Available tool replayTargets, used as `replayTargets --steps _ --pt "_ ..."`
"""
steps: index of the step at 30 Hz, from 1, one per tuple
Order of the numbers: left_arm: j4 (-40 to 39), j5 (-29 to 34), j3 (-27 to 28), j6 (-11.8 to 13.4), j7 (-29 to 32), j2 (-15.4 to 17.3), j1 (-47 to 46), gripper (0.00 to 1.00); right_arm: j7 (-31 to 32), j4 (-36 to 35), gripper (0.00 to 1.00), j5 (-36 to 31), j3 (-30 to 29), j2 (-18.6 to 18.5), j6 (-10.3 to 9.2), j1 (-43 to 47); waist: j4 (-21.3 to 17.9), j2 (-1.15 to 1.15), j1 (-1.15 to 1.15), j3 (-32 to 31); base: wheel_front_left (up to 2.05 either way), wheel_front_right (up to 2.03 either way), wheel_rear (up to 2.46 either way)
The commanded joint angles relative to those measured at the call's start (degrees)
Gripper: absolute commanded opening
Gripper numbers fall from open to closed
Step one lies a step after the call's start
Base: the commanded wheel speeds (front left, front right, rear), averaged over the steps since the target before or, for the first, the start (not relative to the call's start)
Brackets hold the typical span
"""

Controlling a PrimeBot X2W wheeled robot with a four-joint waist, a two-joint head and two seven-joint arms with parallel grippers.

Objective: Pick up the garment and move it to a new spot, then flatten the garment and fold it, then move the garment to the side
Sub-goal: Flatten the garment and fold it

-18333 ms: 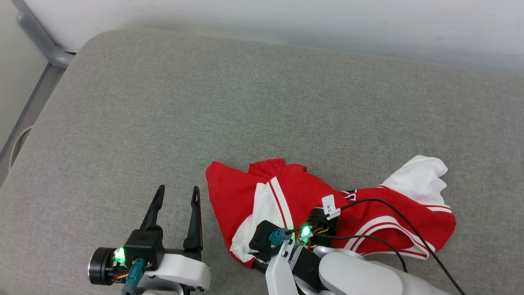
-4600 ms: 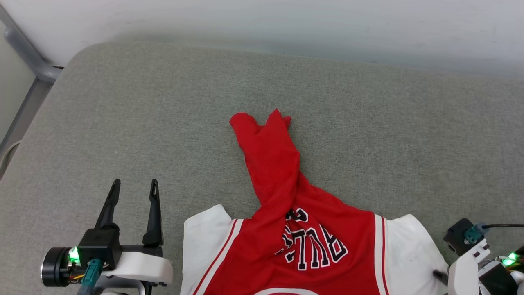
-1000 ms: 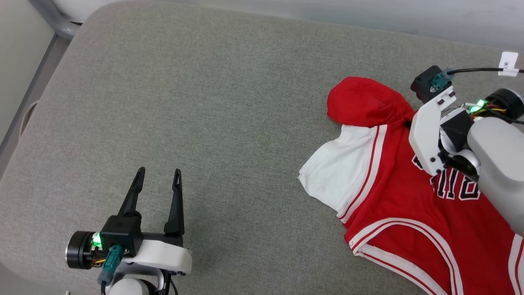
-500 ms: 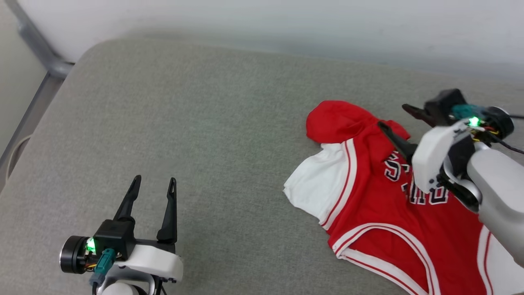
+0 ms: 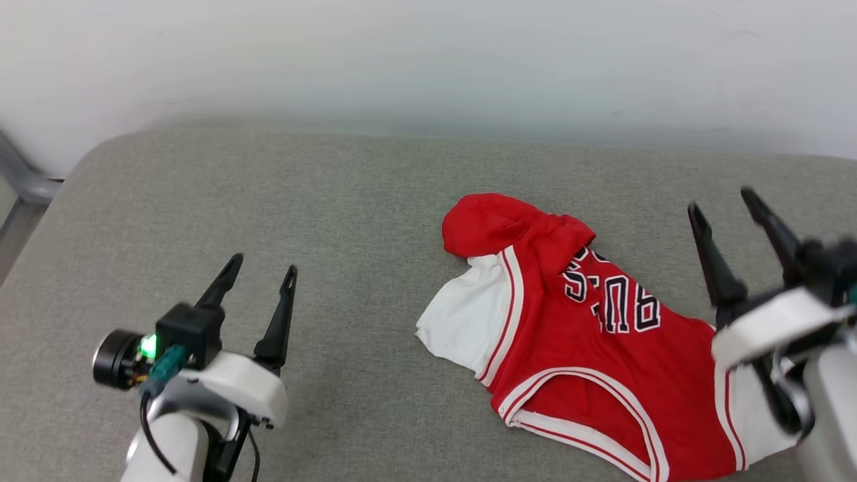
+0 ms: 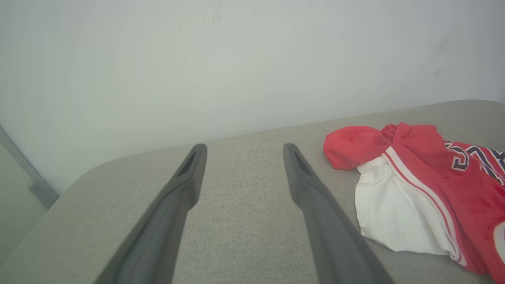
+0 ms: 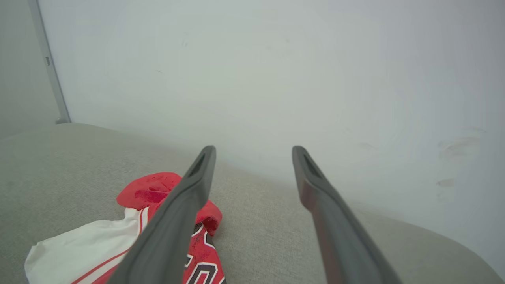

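Pale wall (image 5: 402, 60) rose behind a grey fabric-covered counter (image 5: 301, 201), and the shirt (image 5: 576, 355) lay on the counter's right half, held by neither arm. It was only partly spread. Its neck opening (image 5: 589, 428) sat nearest the robot, the black lettering (image 5: 612, 301) read upside down from the head view, and the far end of the red body was bunched into a lump (image 5: 489, 224) turned back over the chest. The shirt's long axis ran on a slant, from the neck at the near right to that lump at the far left.

The right gripper (image 5: 720, 201) hovered at the shirt's right edge with its 2 fingers spread wide and nothing between them. Its forearm covered part of the right sleeve. From its own wrist view the shirt (image 7: 98, 248) lay low and to the left of the fingers.

The left gripper (image 5: 264, 264) was also wide open and empty, well apart from the cloth over bare counter. In its wrist view the white sleeve (image 6: 390, 217) lay to the right of the fingers.

The right arm was the nearer to the shirt as a whole. The lump lay roughly between the 2 grippers. Flattening would likely mean drawing that lump away along the slanted axis.
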Motion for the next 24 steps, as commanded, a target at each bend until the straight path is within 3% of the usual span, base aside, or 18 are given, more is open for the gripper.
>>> replayTargets --steps 1,5,10,17,24 --pt "-0.17 -0.52 -0.47 -0.23 0.43 0.37 -0.86 1.0 -0.12 -0.69 1.0 -0.71 -0.61 1.06 -0.08 2.13 -0.37 0.0 0.01 -0.26 0.0 0.0 0.0" --pt "-0.7 -5.76 -5.59 -0.33 7.18 3.62 -4.82 1.0 0.13 -9.32 1.0 -7.34 -8.11 6.42 -0.08 10.76 -1.29 0.0 0.01 -0.34 0.0 0.0 0.0" --pt "-1.94 -15.98 -13.49 -0.34 18.74 8.79 -10.88 1.0 2.38 -16.74 1.0 -12.09 -12.6 10.87 -0.08 17.31 -2.28 0.0 0.01 0.18 0.0 0.0 0.0" --pt "-2.07 -26.89 -24.65 -0.36 35.79 14.38 -20.32 1.0 4.14 -21.08 1.0 -14.18 -14.18 13.39 -0.08 20.07 -3.78 0.0 0.01 1.76 0.0 0.0 0.0" --pt "0.25 -32.79 -35.99 -0.36 47.55 16.51 -29.03 1.0 3.85 -21.94 1.0 -15.47 -13.78 14.23 -0.08 18.38 -5.94 0.0 0.01 4.19 0.0 0.0 0.0"
